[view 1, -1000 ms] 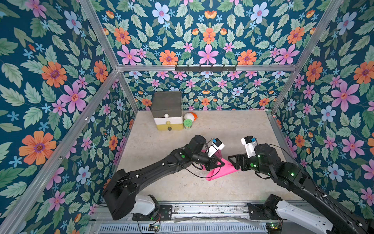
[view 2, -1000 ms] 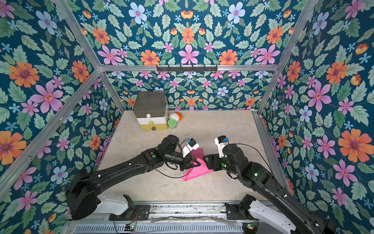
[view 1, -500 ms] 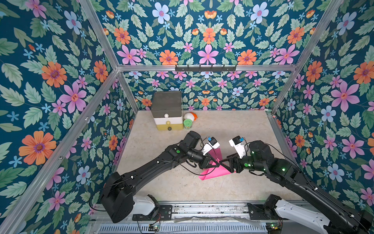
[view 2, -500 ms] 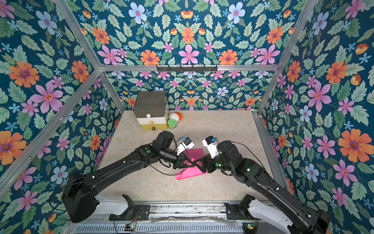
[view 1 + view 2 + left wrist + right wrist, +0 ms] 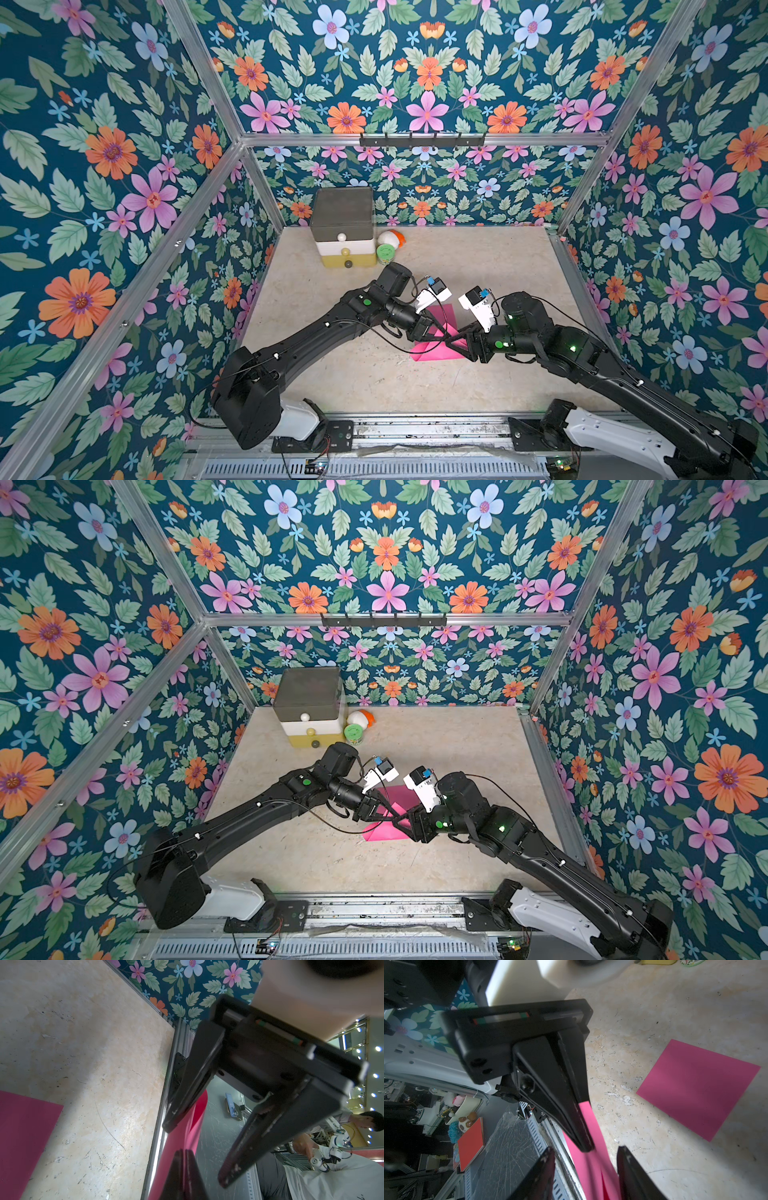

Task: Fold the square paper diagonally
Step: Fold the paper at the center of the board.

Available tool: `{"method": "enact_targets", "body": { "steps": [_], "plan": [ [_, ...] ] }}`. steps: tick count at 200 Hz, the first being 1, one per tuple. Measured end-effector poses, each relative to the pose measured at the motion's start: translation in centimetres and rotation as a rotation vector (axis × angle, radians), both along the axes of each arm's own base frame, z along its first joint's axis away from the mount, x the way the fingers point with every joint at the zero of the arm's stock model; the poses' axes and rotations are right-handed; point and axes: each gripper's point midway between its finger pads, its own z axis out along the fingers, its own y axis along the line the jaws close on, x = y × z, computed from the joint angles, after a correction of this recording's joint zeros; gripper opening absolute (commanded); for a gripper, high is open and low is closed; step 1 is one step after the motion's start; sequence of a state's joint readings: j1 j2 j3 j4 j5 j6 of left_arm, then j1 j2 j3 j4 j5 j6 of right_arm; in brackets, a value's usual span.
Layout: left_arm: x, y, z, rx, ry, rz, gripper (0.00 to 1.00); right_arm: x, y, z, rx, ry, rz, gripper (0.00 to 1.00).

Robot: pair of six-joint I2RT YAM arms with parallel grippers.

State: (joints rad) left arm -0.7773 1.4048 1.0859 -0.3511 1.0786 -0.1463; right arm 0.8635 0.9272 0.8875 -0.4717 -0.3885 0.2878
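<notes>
Logged paper in both top views: pink square sheet on the desk, between the two arms and toward the front half. Noted bright pink on one face and a darker magenta pink on the other, matte, no print.

Found one part lying flat on the desk, with straight edges and a sharp corner, clearest in the right wrist view. Found another part raised off the desk, rising as a smooth curved band. Saw that band in the left wrist view bowed into a rounded loop, not laid down on the flat part. Cannot tell whether any pressed crease exists along the bend.

Recorded left gripper with fingers pressed together, pinching the raised band near its edge. Recorded right gripper facing it almost tip to tip, fingers standing apart on either side of the same band, with a clear gap between them. Saw no clamp on the sheet from that side. Placed both sets of tips above the flat part of the sheet, close together, in both top views.
</notes>
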Motion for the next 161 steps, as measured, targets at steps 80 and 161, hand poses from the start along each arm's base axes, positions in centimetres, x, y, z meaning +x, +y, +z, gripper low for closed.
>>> {"method": "enact_targets", "body": {
  "steps": [80, 161],
  "plan": [
    [0.0, 0.1, -0.2, -0.016, 0.01, -0.003, 0.0, 0.1, 0.3, -0.7, -0.019, 0.013, 0.002, 0.32],
    [0.7, 0.9, 1.4, -0.084, 0.02, 0.021, 0.04, 0.5, -0.1, -0.2, -0.018, -0.017, -0.034, 0.21]
  ]
}}
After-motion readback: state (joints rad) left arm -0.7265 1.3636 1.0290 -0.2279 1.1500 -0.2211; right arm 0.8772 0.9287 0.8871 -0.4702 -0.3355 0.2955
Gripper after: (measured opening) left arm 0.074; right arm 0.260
